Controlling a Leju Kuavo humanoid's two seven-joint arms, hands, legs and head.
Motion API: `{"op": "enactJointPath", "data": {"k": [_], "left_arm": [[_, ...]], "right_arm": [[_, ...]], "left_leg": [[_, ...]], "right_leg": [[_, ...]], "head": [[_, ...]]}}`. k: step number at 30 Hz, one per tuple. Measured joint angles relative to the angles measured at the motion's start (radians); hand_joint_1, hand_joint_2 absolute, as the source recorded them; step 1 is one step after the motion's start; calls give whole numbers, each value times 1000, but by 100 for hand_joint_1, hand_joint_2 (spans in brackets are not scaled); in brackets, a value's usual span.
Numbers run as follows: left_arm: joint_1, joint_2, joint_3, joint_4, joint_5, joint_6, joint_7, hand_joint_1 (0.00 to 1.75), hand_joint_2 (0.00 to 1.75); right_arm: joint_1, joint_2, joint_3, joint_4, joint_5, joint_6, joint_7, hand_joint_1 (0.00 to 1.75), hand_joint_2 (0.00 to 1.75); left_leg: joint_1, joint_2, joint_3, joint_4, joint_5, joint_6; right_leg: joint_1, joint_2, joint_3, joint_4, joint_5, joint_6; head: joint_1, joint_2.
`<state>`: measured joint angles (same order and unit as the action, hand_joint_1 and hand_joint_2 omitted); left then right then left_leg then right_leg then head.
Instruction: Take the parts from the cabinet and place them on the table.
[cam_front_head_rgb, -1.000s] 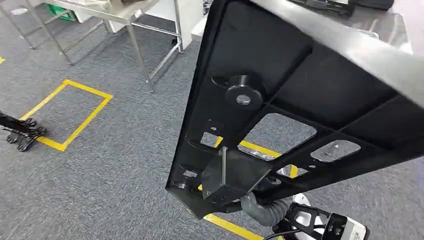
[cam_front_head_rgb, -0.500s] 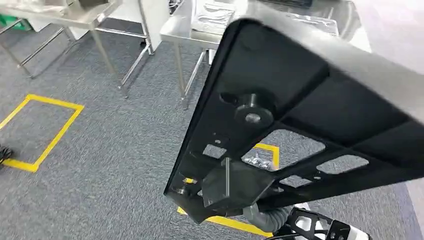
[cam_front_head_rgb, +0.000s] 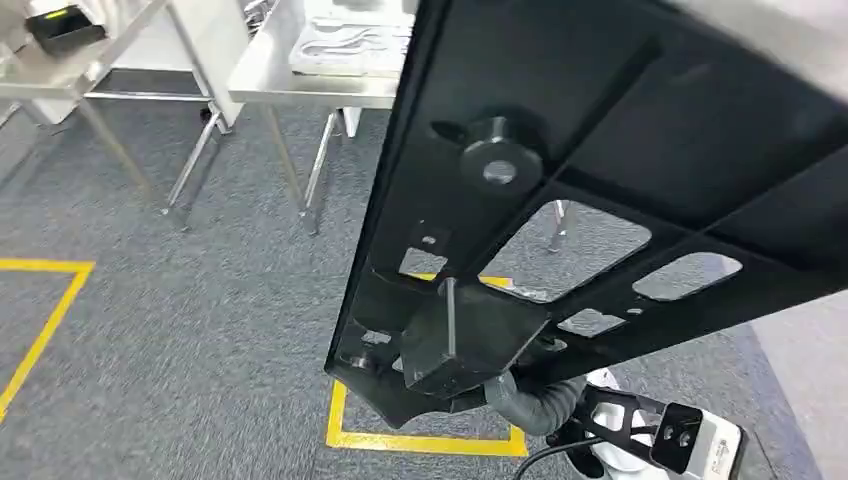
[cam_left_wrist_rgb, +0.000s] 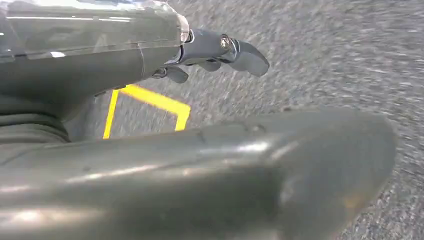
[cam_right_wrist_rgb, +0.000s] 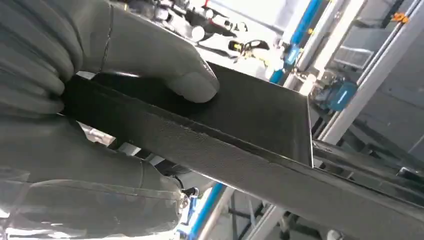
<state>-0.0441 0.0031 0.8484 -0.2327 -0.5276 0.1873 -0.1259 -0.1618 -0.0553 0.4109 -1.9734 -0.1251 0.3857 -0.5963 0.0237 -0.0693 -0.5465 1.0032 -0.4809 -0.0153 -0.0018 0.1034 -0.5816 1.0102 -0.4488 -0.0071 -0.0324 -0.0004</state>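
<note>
Right hand grips black part at its lower corner, thumb pressed on one face, fingers wrapped under the edge. Part is a large flat ribbed panel with cutouts and a round boss, held up tilted over grey carpet, close to the head camera. Left hand holds nothing, fingers loosely apart over the carpet near yellow floor tape. Steel tables stand beyond the part.

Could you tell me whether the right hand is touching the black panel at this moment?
Touching. In the right wrist view, the right hand grips the black panel, its thumb pressed flat on one face and its fingers wrapped beneath the edge.
</note>
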Motion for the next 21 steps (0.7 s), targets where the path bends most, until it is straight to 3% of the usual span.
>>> {"op": "enactJointPath", "data": {"k": [3,4,5,6,8,9,10,11,13,14,15,19,21], "left_arm": [[-6,3,0,0,-5,-2,-1,0,0],[-10,1,0,0,-5,-4,-2,0,0],[-12,3,0,0,-5,-6,-3,0,0],[-11,3,0,0,-5,-7,-5,0,0],[-6,3,0,0,-5,-8,-5,0,0],[-5,3,0,0,-5,-8,-5,0,0],[-5,3,0,0,-5,-8,-5,0,0],[-7,3,0,0,-5,-8,-6,0,0],[-9,3,0,0,-5,-9,-7,0,0],[-9,2,0,0,-5,-11,-8,0,0],[-8,2,1,0,-4,-14,-10,0,0],[-19,3,6,0,-2,-23,-12,0,0],[-16,3,6,0,-3,-31,-15,0,0]], "right_arm": [[-1,0,0,2,0,0,-2,175,175],[-2,0,0,2,0,0,-3,175,175],[-5,0,0,3,0,0,-5,175,175],[-11,0,0,5,0,0,-5,175,175],[-12,0,0,10,0,0,-5,175,175],[-12,-2,0,13,0,0,-5,175,175],[-11,-2,0,16,0,0,-5,175,175],[-12,-2,0,18,0,0,-5,175,175],[-13,-3,0,18,0,0,-5,175,175],[-17,-3,0,18,0,0,-6,175,175],[-24,-3,1,19,0,0,-7,175,175],[-35,-4,5,22,13,-1,-10,175,175],[-47,-3,11,22,15,-4,-10,175,175]], "left_leg": [[-10,26,-1,5,4,16],[3,39,1,-7,12,27],[0,50,3,-10,14,34],[-1,60,3,-11,14,40],[-5,85,2,-10,12,42],[-5,99,1,-9,11,42],[-5,112,1,-9,10,41],[-5,122,3,-9,8,39],[-5,141,10,-8,2,34],[-6,151,15,-8,-1,29],[-13,151,9,-8,-7,19],[-11,178,28,-14,-13,-5],[-5,112,9,37,-43,-13]], "right_leg": [[-10,26,-9,-8,10,22],[-5,17,-10,-3,6,27],[-2,-46,-20,19,-11,30],[-2,-77,-48,74,-46,32],[-8,-94,-124,227,-115,38],[-11,-94,-160,294,-133,41],[-13,-97,-167,302,-121,42],[-13,-100,-149,264,-91,43],[-13,-124,-59,97,-9,38],[-9,-164,-10,11,14,31],[1,-166,-4,-1,3,27],[2,-135,-8,-7,2,4],[-6,-127,2,-16,1,-11]], "head": [[0,0],[0,0],[0,0],[0,0],[0,0],[0,0],[0,0],[0,0],[0,0],[0,0],[0,0],[0,0],[0,0]]}}
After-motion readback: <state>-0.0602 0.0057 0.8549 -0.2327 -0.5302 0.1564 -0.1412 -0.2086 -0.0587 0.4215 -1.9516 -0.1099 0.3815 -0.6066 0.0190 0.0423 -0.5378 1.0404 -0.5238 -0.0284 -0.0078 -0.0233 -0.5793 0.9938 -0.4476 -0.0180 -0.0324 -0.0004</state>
